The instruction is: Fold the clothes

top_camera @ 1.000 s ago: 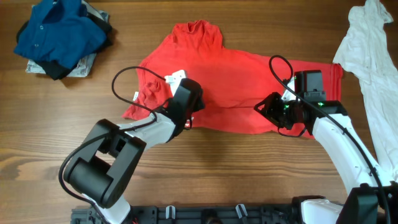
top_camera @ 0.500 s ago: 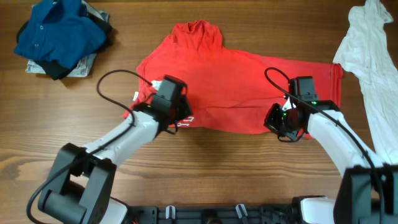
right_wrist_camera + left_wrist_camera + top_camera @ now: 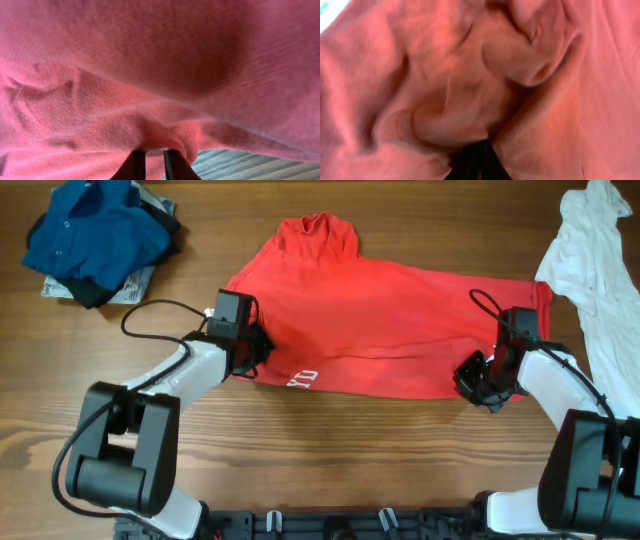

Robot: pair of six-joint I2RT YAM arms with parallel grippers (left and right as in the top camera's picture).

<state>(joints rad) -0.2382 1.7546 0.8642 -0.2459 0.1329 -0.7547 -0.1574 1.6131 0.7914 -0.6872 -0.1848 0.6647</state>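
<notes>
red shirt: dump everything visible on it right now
The red shirt is soft knit cloth, lying spread sideways on the wooden table, mostly flat with shallow wrinkles. One lobe sticks out along its far edge. Part of the near edge is turned over, showing white lettering. The left gripper is shut on bunched cloth at the shirt's left near edge. The right gripper pinches a fold at the right near corner. Both wrist views are filled with red fabric.

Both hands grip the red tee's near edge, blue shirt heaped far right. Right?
No: overhead shows the blue shirt heaped far left; the white garment lies far right. The left hand and right hand do grip the red tee at its near edge.
</notes>
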